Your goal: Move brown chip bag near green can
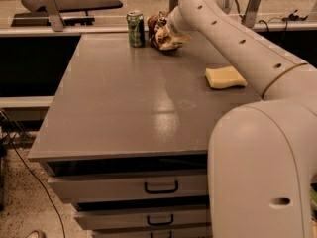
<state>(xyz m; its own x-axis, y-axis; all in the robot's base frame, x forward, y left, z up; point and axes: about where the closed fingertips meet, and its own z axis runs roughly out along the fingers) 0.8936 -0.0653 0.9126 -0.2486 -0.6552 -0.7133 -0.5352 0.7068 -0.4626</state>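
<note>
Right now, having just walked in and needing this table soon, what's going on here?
The robot's arm reaches across the grey table, its gripper at the crinkly dark-brown and cream chip bag by the far edge. The bag sits close beside the small upright green can. A pale yellow sponge lies apart, nearer the robot.
</note>
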